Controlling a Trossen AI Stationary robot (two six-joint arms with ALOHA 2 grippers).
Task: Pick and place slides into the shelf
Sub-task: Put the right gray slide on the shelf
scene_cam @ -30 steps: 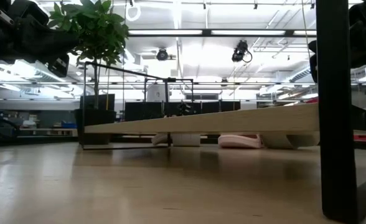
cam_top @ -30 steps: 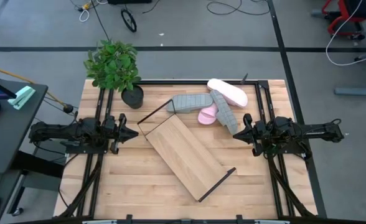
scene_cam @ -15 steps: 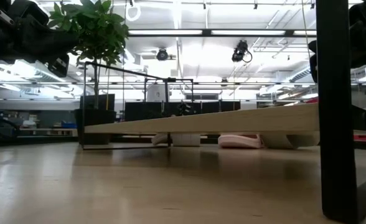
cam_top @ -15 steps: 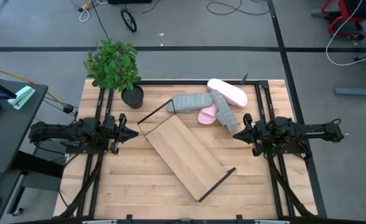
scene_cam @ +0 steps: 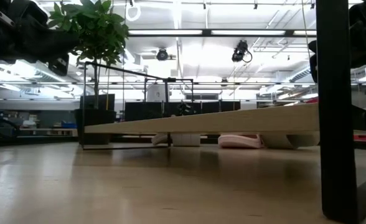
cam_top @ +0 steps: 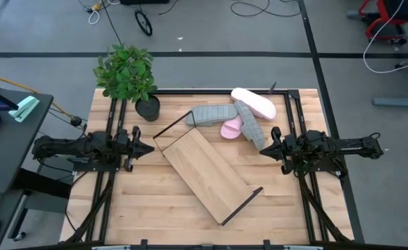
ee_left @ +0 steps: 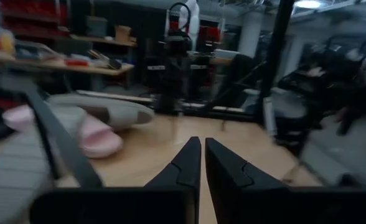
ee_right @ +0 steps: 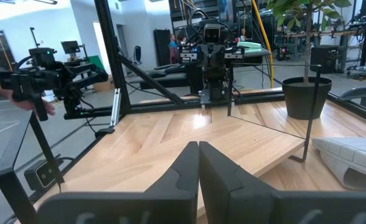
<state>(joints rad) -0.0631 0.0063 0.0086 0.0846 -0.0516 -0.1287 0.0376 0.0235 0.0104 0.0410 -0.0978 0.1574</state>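
A: Where are the slides (cam_top: 237, 115)?
B: Piled just behind the shelf (cam_top: 206, 173), near the right gripper (cam_top: 270, 148); both grippers' fingers pressed together, empty.
A: And the left gripper (cam_top: 146, 148)?
B: Beside the shelf's other end. Low down, the shelf board hides only the tops of the slides.

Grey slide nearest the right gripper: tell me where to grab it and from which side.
Take the grey slide across its narrow width near the end closest to the right gripper, coming from above. It lies long and slim, its far end by the pink slide, so the near end looks freest.
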